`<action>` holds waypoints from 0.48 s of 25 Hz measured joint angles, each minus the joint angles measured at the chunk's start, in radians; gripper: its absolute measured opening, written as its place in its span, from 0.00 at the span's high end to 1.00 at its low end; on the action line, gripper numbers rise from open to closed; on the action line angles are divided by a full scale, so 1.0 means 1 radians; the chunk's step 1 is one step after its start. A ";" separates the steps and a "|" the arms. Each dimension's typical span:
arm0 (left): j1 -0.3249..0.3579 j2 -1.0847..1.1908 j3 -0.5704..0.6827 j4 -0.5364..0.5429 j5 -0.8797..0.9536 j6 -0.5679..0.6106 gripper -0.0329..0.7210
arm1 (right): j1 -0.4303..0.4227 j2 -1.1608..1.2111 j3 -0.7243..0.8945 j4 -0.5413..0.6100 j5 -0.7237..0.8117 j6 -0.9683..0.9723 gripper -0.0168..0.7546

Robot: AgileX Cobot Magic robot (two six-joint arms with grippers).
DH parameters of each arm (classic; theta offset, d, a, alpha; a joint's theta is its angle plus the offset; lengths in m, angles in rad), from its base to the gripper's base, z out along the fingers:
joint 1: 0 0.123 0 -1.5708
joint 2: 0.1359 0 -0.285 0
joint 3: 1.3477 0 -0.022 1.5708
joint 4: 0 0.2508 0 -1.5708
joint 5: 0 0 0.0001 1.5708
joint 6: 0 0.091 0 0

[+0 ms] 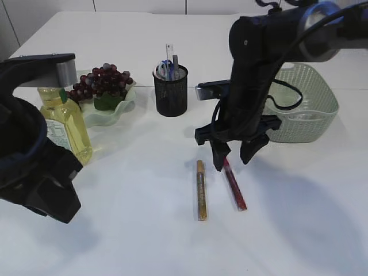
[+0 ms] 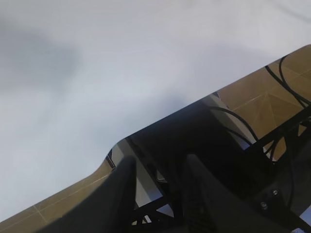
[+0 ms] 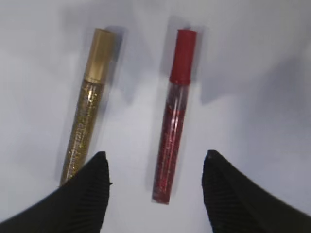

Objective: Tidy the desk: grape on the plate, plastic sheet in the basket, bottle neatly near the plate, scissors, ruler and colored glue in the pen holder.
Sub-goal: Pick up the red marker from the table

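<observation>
The right gripper [image 1: 234, 160] hangs over the white bench [image 1: 144, 241], its black jaws spread wide and pointing down on either side of the red glitter glue tube [image 3: 172, 119]; nothing is gripped, and the tips do not touch the bench. The gold glitter glue tube [image 3: 87, 109] lies just left of the red glue tube, almost parallel to it and apart. Behind the red glue tube stands the black mesh pen holder [image 1: 171, 91], with scissors and a ruler sticking out of it. Left of the pen holder, dark red grapes [image 1: 100, 81] rest on a pale green wavy plate [image 1: 118, 112], and a yellow plastic bottle [image 1: 66, 129] stands just beside that plate. Right of the pen holder sits a pale green woven basket [image 1: 313, 103]. The left gripper [image 2: 160, 194] hovers over the near bench edge, jaws partly open and empty.
</observation>
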 joint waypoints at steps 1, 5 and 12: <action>0.000 0.000 0.000 0.000 -0.004 0.000 0.64 | 0.009 0.013 -0.009 -0.003 0.000 0.008 0.36; 0.000 0.000 0.000 0.009 -0.006 0.000 0.64 | 0.018 0.061 -0.028 -0.008 0.000 0.027 0.36; 0.000 0.000 0.000 0.012 -0.006 0.000 0.64 | 0.020 0.102 -0.039 -0.070 -0.008 0.044 0.36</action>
